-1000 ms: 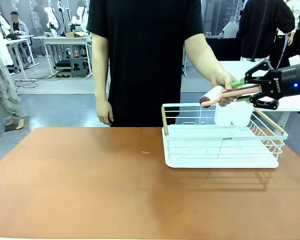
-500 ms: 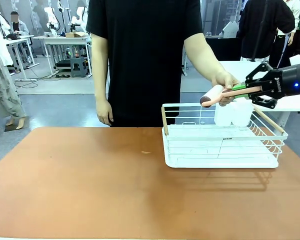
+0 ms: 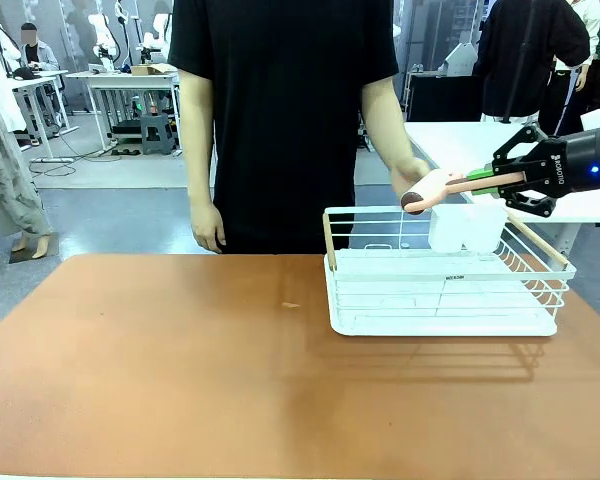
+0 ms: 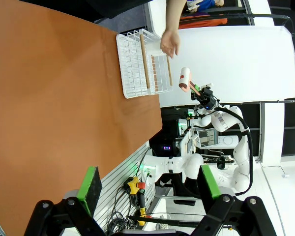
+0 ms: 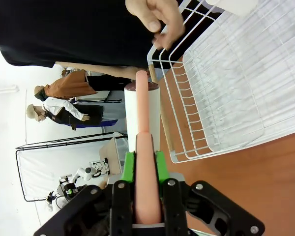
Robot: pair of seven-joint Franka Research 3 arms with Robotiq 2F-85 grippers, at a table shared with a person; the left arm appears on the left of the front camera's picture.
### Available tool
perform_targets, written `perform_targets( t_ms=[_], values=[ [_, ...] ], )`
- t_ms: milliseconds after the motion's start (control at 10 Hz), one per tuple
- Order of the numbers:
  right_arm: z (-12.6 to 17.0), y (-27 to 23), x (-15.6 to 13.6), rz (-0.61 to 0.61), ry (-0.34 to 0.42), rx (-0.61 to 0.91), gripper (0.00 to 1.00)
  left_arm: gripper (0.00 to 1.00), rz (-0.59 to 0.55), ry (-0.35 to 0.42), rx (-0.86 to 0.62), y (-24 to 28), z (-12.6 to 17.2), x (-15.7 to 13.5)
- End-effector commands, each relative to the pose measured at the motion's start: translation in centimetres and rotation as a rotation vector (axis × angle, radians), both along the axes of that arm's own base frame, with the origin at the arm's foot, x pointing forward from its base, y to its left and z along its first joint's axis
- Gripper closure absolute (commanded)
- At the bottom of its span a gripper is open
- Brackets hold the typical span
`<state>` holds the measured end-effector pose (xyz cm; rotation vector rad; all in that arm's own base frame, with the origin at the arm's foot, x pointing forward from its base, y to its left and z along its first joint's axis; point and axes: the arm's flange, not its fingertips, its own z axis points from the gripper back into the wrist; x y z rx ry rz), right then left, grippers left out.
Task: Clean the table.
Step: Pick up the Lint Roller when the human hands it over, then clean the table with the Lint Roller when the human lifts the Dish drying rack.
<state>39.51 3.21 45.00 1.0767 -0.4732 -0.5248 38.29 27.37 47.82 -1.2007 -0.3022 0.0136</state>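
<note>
A lint roller (image 3: 423,193) with a white roll and a pink handle hangs above the far edge of the white wire rack (image 3: 440,300). My right gripper (image 3: 505,180) is shut on the handle, and in the right wrist view the green pads (image 5: 129,167) clamp the handle of the lint roller (image 5: 142,118). The person's hand (image 3: 412,172) is just behind the roll, apart from it. The reddish-brown table (image 3: 180,370) is bare apart from the rack and a small speck (image 3: 292,304). My left gripper (image 4: 150,184) stands open beyond the table (image 4: 49,98), holding nothing.
The rack sits on the table's right half, with wooden handles and a white box (image 3: 465,228) at its back. A person in a black shirt stands at the far edge. A white-topped table (image 3: 460,135) lies behind on the right.
My right gripper closed on the roller's handle. The person's hand has let go of the roller and drawn back to the left.
</note>
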Motion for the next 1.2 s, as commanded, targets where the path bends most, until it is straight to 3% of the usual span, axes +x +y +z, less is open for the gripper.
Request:
perform_targets(
  t_ms=[0, 1100],
  values=[
    [0.02, 0.14, 0.0, 0.001, -0.001, -0.002, 0.99, 0.0, 0.001, -0.013, -0.004, 0.03, 0.08, -0.4],
    [0.02, 0.14, 0.0, 0.001, -0.001, -0.002, 0.99, 0.0, 0.001, -0.013, -0.004, 0.03, 0.08, -0.4]
  ],
)
